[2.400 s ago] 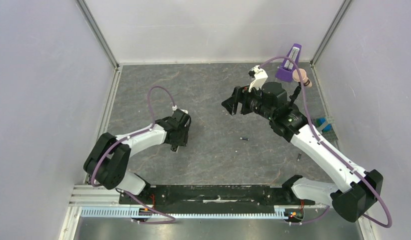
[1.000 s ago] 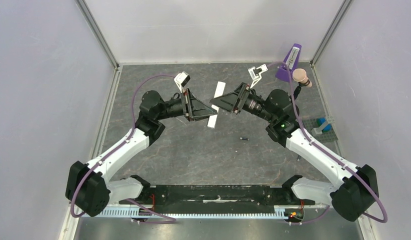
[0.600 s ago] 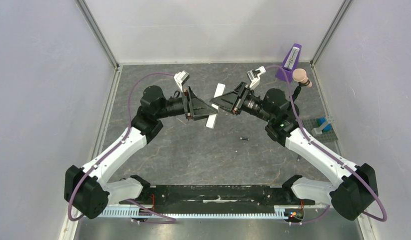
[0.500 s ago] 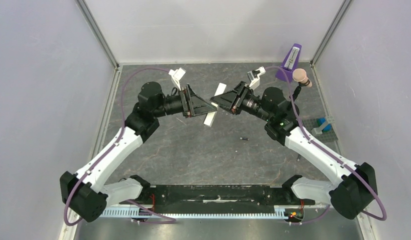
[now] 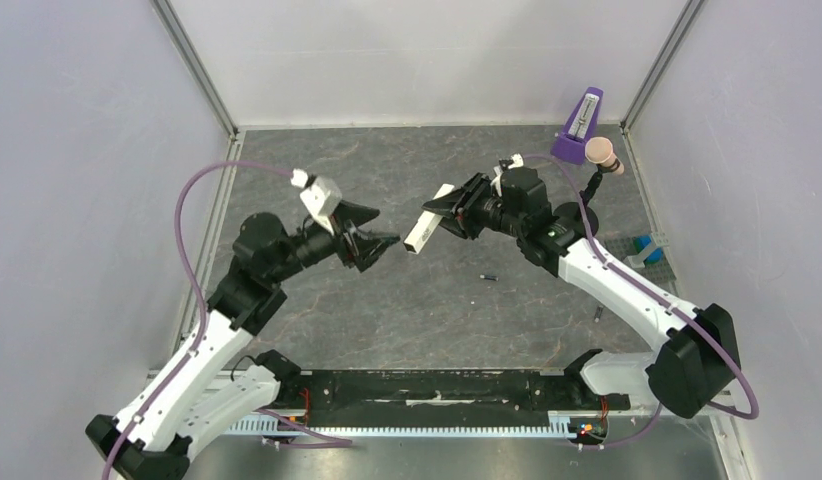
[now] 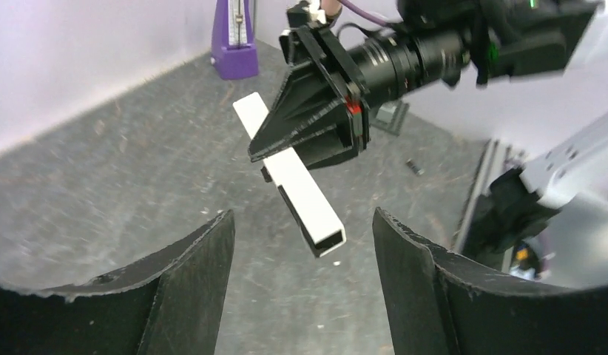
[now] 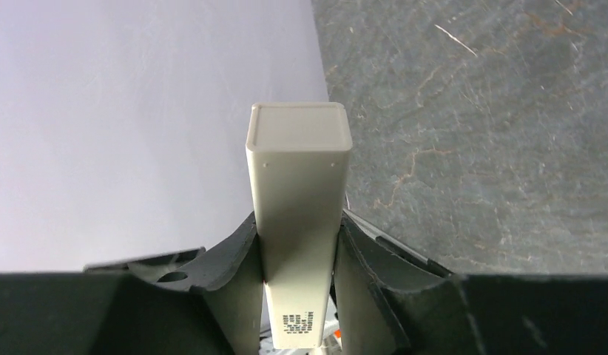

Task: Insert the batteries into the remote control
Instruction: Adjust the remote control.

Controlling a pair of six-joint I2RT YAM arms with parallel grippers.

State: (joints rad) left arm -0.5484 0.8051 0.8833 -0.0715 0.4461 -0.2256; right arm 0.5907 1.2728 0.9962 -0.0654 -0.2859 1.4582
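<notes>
Fig. My right pincer (image 5: 445,212) clamps the remote control (image 5: 418,233) aloft; left pincer (image 5: 379,232) released; 2 batteries (image 5: 490,276) on the desk (image 5: 387,310), not yet loaded.

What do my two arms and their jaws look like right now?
The left arm and right arm both have white links, black joints and black wrists. A purple cable loops along each. The jaws are black, flat and triangular, and a small white camera block sits at each wrist. A green light glows on the right arm.
</notes>
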